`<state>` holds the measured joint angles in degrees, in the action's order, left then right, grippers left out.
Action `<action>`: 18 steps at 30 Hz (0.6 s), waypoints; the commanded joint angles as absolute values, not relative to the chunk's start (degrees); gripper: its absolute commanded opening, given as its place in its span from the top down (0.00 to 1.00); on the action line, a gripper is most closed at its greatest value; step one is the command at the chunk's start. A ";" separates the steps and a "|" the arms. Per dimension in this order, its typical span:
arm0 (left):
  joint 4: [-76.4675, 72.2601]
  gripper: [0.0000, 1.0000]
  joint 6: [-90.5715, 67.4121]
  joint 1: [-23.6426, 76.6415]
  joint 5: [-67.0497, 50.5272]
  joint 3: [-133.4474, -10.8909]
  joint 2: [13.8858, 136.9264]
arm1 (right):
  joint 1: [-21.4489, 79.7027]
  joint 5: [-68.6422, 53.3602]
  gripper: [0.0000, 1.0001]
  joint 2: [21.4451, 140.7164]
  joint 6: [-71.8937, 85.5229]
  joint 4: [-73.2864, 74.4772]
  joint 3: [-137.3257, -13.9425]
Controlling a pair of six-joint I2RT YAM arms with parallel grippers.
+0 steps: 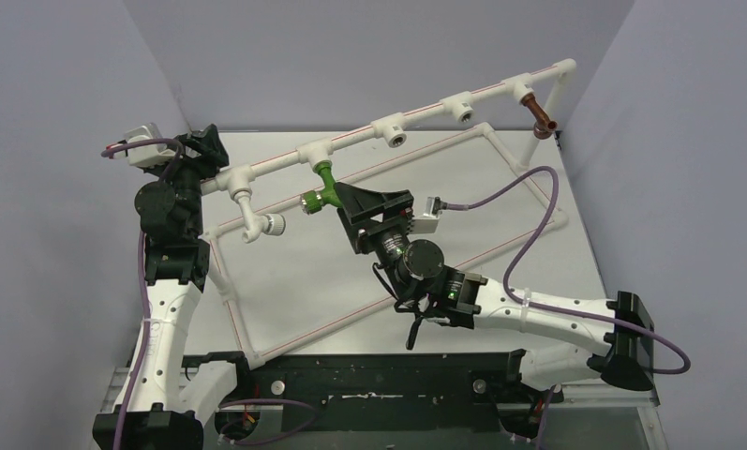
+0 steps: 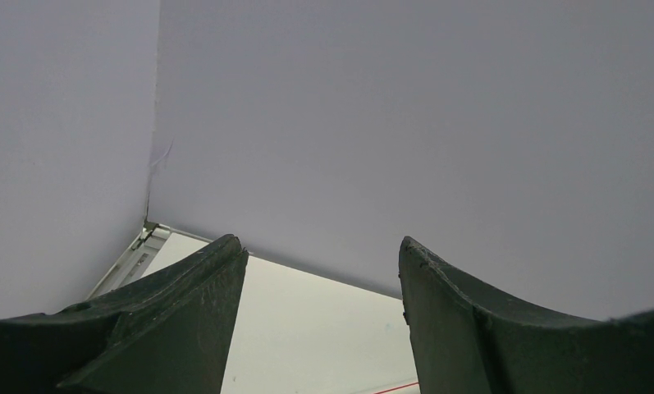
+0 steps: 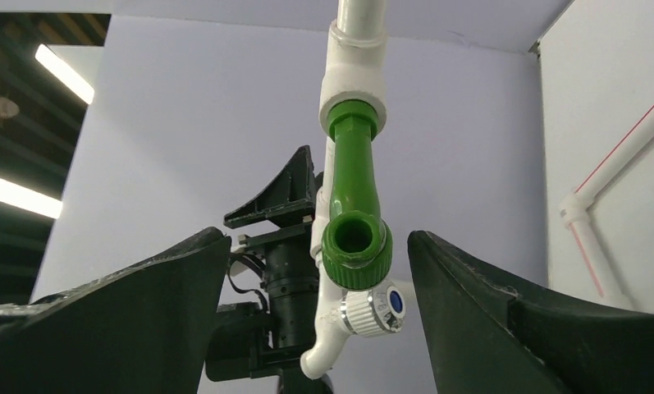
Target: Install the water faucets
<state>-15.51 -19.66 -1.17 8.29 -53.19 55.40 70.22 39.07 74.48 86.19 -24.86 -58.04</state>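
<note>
Three taps are seated on the white plastic pipe frame (image 1: 425,113) in the overhead view. The bright green plastic faucet with the bent spout (image 1: 321,186) hangs from a tee socket near the middle of the raised rail. The reddish-brown plastic faucet (image 1: 541,114) sits in the far right-hand socket by the corner. The right gripper (image 1: 349,208) is right beside the green one, fingers pointing at it, while the left gripper (image 1: 201,145) is up at the rail's left end, and a small white plastic tap (image 1: 255,221) dangles between them over the grey table (image 1: 285,272). Over to the left wrist camera: the left gripper (image 2: 323,254) has its fingers (image 2: 184,320) spread wide, and there's only lilac wall and tabletop beyond. Now the right wrist camera: the right gripper (image 3: 315,246) stands apart, one finger (image 3: 159,312) on each side of the green faucet (image 3: 352,205), with clear gaps and no contact. The faucet's threaded end is up inside the white socket, its round mouth facing the lens.
</note>
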 commanded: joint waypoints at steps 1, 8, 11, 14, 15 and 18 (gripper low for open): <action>3.60 0.34 -19.66 -2.66 8.88 -47.33 59.15 | 70.40 40.50 0.18 70.62 73.75 -21.72 -59.86; 3.60 0.34 -19.69 -2.71 8.79 -47.38 59.15 | 70.14 40.24 0.18 66.82 53.67 -18.61 -59.80; 3.60 0.34 -19.63 -2.72 8.76 -47.35 59.14 | 69.86 37.71 0.18 65.18 42.34 -19.23 -59.47; 3.60 0.34 -19.64 -2.72 8.79 -47.41 59.16 | 69.46 33.14 0.17 63.41 28.67 -18.54 -59.65; 3.60 0.34 -19.61 -2.71 8.90 -47.38 59.15 | 69.46 31.88 0.17 62.83 24.50 -18.26 -59.72; 3.60 0.34 -19.60 -2.64 8.96 -47.37 59.14 | 69.35 27.61 0.16 61.66 13.59 -15.96 -60.72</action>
<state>-15.51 -19.66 -1.17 8.29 -53.19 55.40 69.71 34.13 64.10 34.54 -17.23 -58.06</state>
